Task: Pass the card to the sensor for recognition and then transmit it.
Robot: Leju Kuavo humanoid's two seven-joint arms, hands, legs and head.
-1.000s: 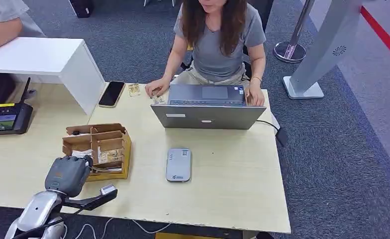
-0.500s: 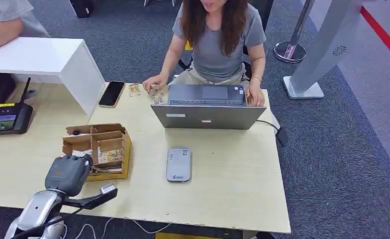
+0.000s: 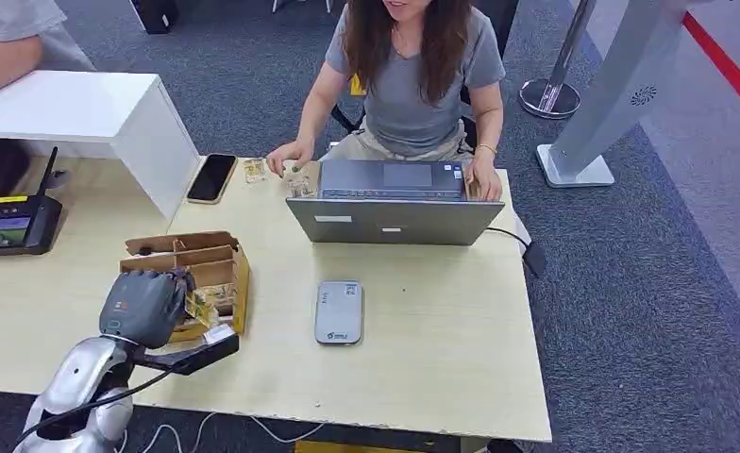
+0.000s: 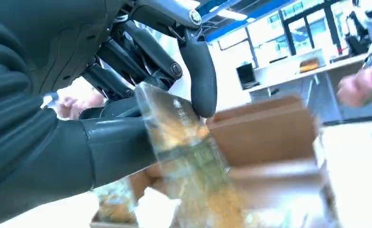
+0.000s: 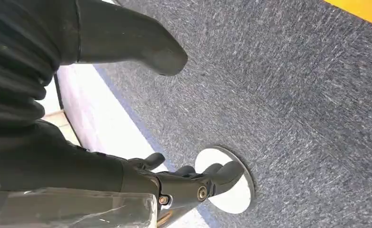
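We see the left hand [image 3: 144, 307] over the cardboard box [image 3: 227, 257] at the table's [image 3: 423, 368] near-left; thumb and fingers [image 4: 200, 76] pinch a card [image 4: 174, 126] in a clear sleeve, partly raised from a box compartment. Sensor [image 3: 339, 311] lies flat mid-table, well apart from the box, w/ laptop [image 3: 395, 219] beyond it. Right hand [image 5: 141, 118] hangs over carpet, fingers apart, holding nothing.

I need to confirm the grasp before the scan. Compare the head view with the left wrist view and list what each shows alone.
Head view alone: the grey sensor on the table, the laptop, the phone, and the seated person.

Left wrist view alone: the thumb and dark fingers pinching a card in a clear sleeve.

Both: the left hand at the cardboard box.
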